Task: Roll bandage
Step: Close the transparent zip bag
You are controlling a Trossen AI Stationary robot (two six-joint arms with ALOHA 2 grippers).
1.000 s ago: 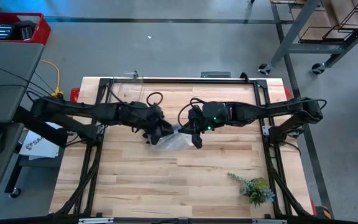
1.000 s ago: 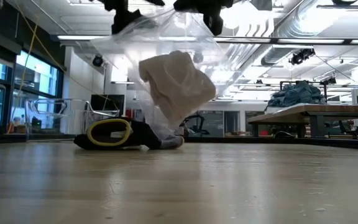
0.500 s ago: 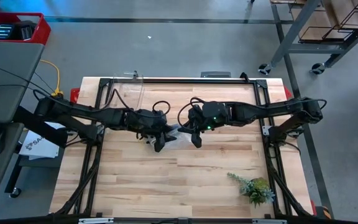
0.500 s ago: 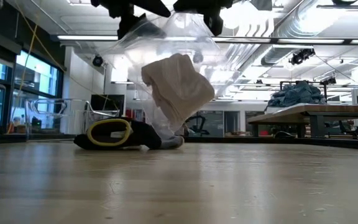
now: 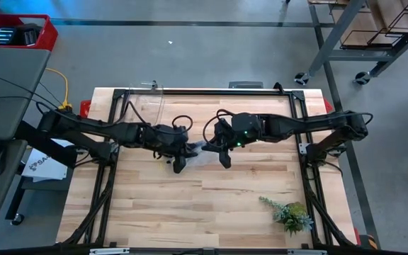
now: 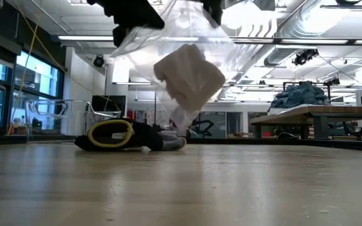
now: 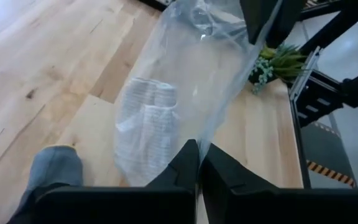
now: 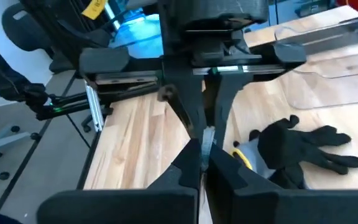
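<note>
Counter: both arms hold the clear plastic bag up mid-air. Left pincer and right pincer both clamped on the film. Bandage bunched inside, unrolled. Step: unbagging. Next: get it out onto the wood.

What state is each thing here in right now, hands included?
Left hand: shut on the plastic bag's edge.
Right hand: shut on the bag's other edge.
Plastic bag: lifted clear of the table, hanging between both hands.
Bandage: bunched inside the bag, not rolled.
Glove: lying flat on the table.
Plant sprig: lying near the table's corner.
</note>
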